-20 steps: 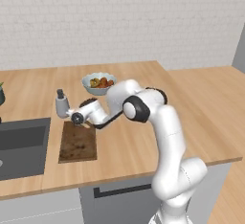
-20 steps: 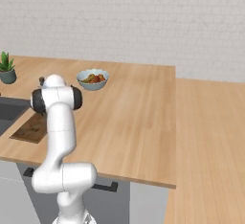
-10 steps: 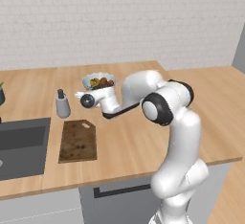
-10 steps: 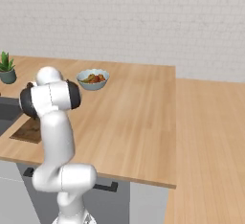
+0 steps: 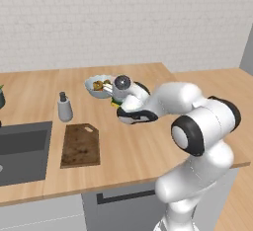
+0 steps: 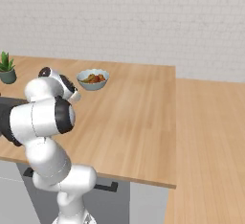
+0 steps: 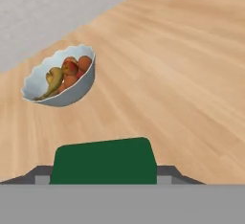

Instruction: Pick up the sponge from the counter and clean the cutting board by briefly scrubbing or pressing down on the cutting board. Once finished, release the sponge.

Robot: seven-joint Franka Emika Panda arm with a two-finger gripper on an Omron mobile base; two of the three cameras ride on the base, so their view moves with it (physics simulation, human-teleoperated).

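The sponge [image 7: 103, 162] is seen in the hand view between the two dark finger tips [image 7: 42, 174] of the gripper [image 7: 103, 177], its dark green top facing the camera. The fingers are clamped on the sponge from both sides, and it is carried clear of the surface [image 7: 191, 74]. In the left base view a small patch of yellow and green [image 5: 115, 103] is glimpsed under the white hand, just beside the fruit bowl [image 5: 98, 85]; the gripper itself is largely hidden there by the wrist.

The cutting board [image 5: 80, 144] is laid flat on the light-brown wood-grain surface, just beside the dark grey sink basin [image 5: 22, 148], with its clipped corner and handle hole turned toward the wall. A small grey bottle [image 5: 64, 107] is stood upright just behind the board. The sponge is held well apart from the board, to its right and farther back, near the bowl.

In the hand view the white scalloped bowl [image 7: 62, 82] is seen ahead and to the left of the sponge, filled with fruit. In the right base view the same bowl [image 6: 93, 79] is set near the back of the surface, and a small potted plant [image 6: 6, 68] is placed at the far left edge.
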